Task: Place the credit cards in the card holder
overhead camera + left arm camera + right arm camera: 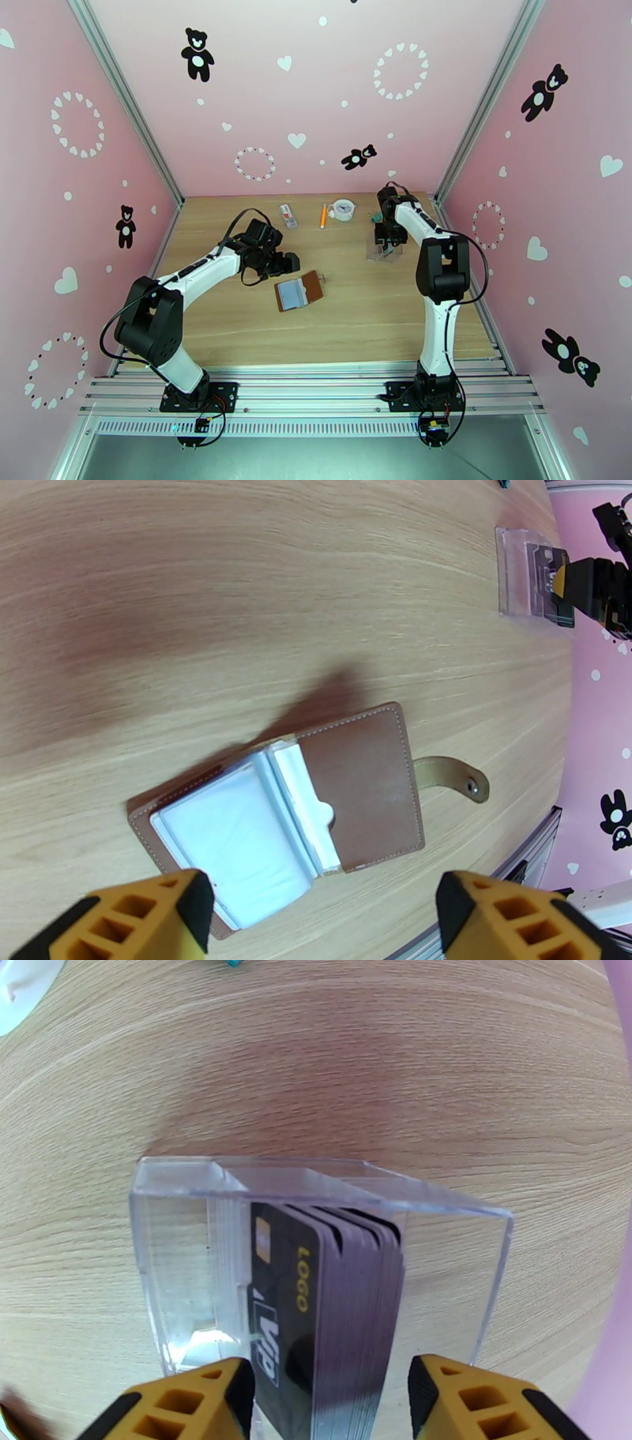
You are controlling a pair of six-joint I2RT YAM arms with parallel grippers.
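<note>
Credit cards [324, 1307]: a tight stack standing on edge inside a clear box [182, 1276]. The front card is dark with gold lettering. The box sits toward the far right corner of the surface [237, 331], close to the right edge.

Right hand [328, 1382]: directly over the box, one finger on each side of the stack. The fingers are apart. A sliver of gap shows beside one finger, so I judge it is not clamped yet.

Card holder [363, 788]: brown leather, lying open and flat near the middle of the surface, pale pockets facing up and snap tab stretched out to one side. It is well apart from the cards.

Left hand [325, 894]: hangs above the card holder with fingers spread wide, holding nothing.

Along the far edge lie an orange pen [323, 215] and a small white packet [288, 215], both clear of the work.

Step in hand, as I read it: grasping cards out of the box.
- Keep the stack centred between the fingers so both pads meet the flat faces together.
- A lopsided squeeze would likely tip the cards against the divider.
- Lift straight up along the box walls. The box looks light and may ride up or slide, so a slow start seems wise.
- The span takes in the whole stack. Slick cards could fan out or slip, so grip low enough to catch them all.
</note>
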